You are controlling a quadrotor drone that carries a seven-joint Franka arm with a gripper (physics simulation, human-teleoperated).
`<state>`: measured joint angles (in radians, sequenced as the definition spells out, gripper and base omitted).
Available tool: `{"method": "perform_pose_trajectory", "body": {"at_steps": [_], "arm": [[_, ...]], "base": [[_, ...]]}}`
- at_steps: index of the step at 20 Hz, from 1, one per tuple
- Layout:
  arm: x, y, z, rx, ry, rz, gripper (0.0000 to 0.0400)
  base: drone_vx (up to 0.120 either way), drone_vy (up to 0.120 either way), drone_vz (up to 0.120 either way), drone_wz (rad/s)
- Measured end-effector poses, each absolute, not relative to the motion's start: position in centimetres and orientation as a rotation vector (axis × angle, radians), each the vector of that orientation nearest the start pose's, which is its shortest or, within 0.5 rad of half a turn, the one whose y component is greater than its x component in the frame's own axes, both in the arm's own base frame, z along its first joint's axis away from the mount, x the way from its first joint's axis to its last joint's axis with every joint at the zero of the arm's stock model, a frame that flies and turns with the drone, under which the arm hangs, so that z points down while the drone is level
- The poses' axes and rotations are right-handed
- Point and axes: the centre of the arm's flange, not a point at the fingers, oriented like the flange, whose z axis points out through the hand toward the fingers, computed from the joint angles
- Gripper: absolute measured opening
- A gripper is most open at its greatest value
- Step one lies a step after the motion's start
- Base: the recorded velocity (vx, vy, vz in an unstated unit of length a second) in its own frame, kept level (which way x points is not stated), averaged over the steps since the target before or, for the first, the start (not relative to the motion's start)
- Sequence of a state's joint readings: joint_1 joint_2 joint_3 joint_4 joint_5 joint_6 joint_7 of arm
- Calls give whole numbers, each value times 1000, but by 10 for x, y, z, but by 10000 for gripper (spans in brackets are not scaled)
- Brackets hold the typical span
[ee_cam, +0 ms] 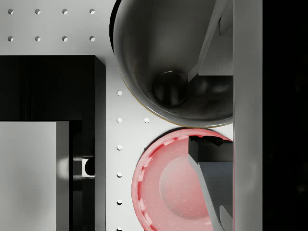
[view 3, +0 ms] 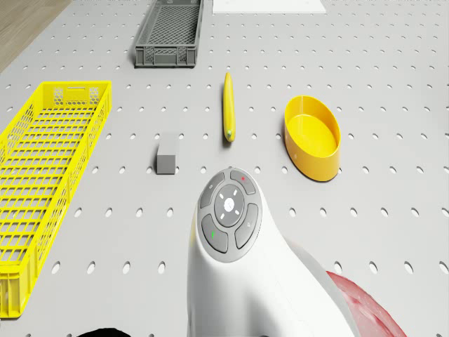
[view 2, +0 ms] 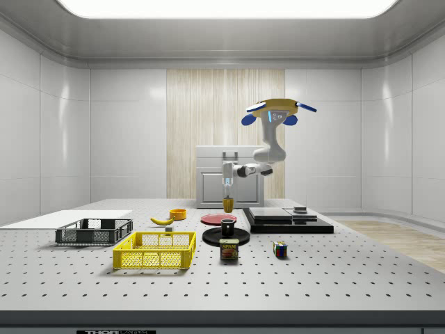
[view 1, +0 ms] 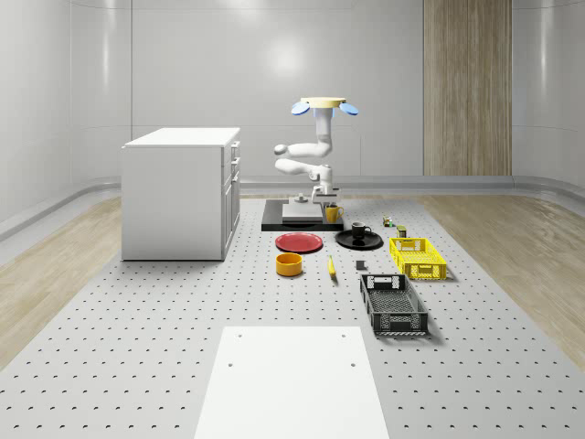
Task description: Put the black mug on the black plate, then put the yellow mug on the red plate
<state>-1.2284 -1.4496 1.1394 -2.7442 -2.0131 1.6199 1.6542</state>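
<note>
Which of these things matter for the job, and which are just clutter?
Job: yellow mug, in the gripper under the hovering drone; red plate; black mug on black plate.
Clutter: bowl, banana, yellow crate, black crate, can, cube, block, cabinet.

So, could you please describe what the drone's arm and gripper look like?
The arm is glossy white with rounded segments, hung beneath a tan drone body with blue rotors. Its wrist carries a grey round button pad with small red and green marks. The gripper has dark grey fingers.

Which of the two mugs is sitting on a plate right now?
The black mug: it stands on the black plate. The yellow mug hangs in the gripper, above the table, the red plate bare.
</note>
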Motion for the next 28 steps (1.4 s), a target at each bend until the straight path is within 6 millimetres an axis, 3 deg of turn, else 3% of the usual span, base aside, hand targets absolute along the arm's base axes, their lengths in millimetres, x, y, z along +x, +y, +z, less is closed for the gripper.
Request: {"method": "perform_pose_trajectory", "body": {"at_steps": [7, 28], "arm": [[327, 6, 567, 1, -2, 786, 110], [327, 6, 567, 1, -2, 786, 110]], "base": [[120, -120, 0, 0], [0, -120, 0, 0]]}}
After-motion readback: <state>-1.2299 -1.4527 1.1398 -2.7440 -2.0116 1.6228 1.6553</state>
